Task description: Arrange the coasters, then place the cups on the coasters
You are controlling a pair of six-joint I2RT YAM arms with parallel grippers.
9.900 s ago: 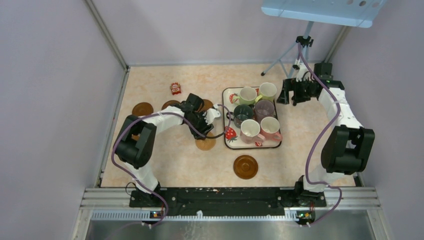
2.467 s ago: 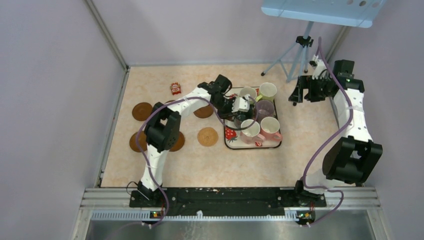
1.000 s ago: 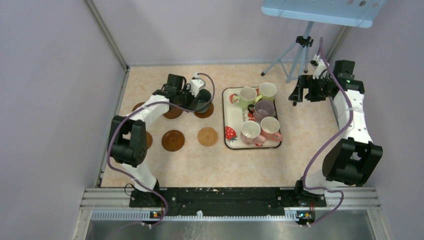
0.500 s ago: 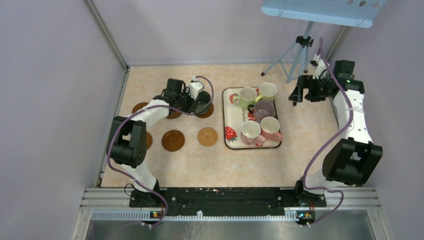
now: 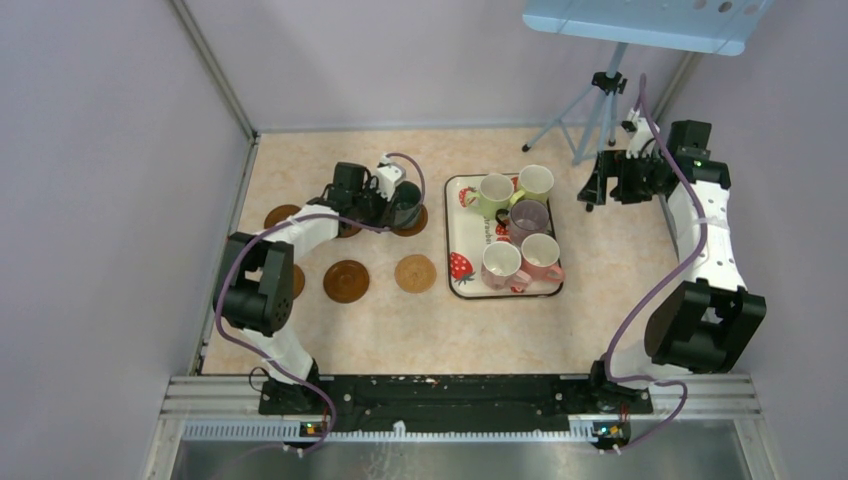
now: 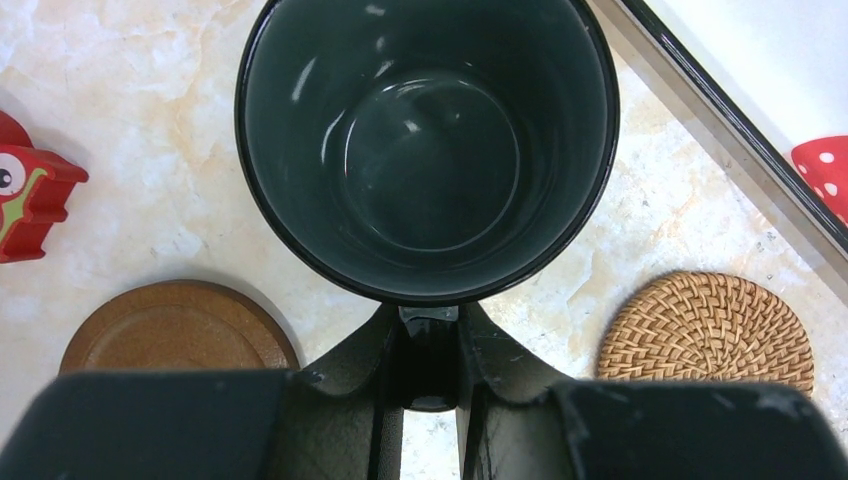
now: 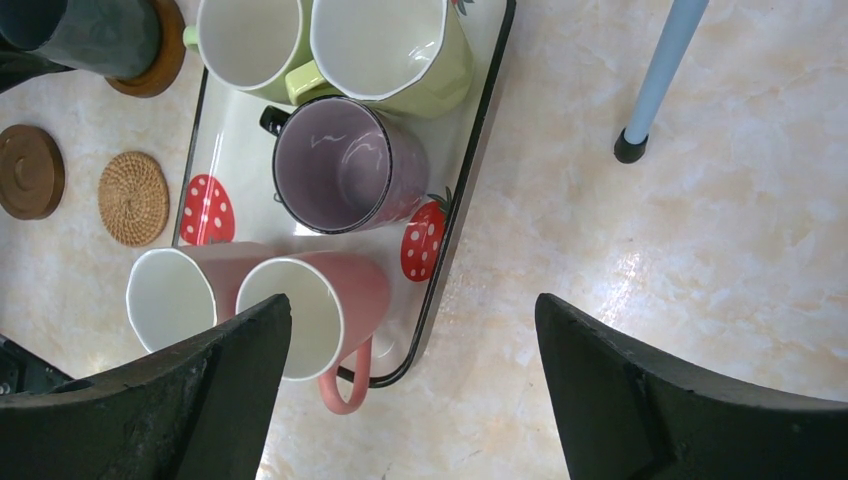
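Clamping the dark green mug [image 6: 428,150], left end effector [image 6: 430,345] has carried it from tray [image 5: 465,232] to coaster [image 7: 168,55].

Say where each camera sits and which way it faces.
Top: above and behind, looking down on the table; left arm and right arm show.
Left wrist: looks down past the left end effector, shut on the dark green mug.
Right wrist: looks down on the tray between the open right end effector.
Both wrists see the woven coaster.
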